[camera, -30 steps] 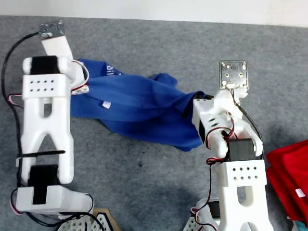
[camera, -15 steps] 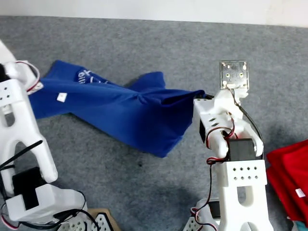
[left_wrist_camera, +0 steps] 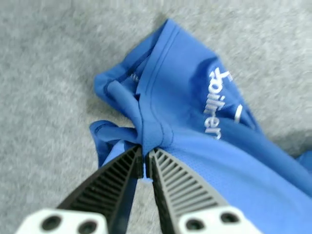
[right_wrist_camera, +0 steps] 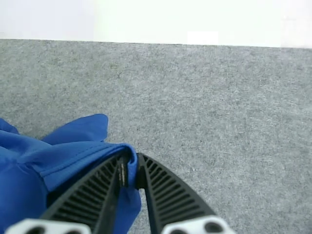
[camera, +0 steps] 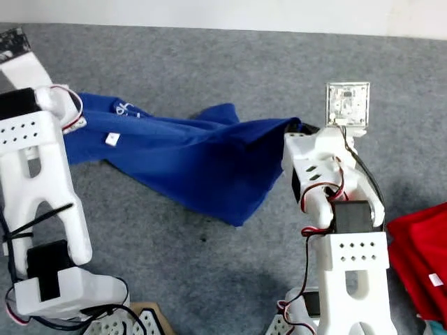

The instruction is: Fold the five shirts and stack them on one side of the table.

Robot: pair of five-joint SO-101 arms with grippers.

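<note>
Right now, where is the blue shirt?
In the high view the blue shirt spans the middle of the table, its left end pinched in the left gripper, its right end in the right gripper.

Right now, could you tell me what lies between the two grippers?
The blue shirt spans the whole stretch in the high view, lying on the grey table. The left gripper and right gripper each pinch one end.

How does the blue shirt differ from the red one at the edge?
The blue shirt is spread and rumpled; the red shirt lies in a compact pile. The blue shirt is pinched at its ends by the left tool and right tool; nothing touches the red shirt. Both are on the grey table.
</note>
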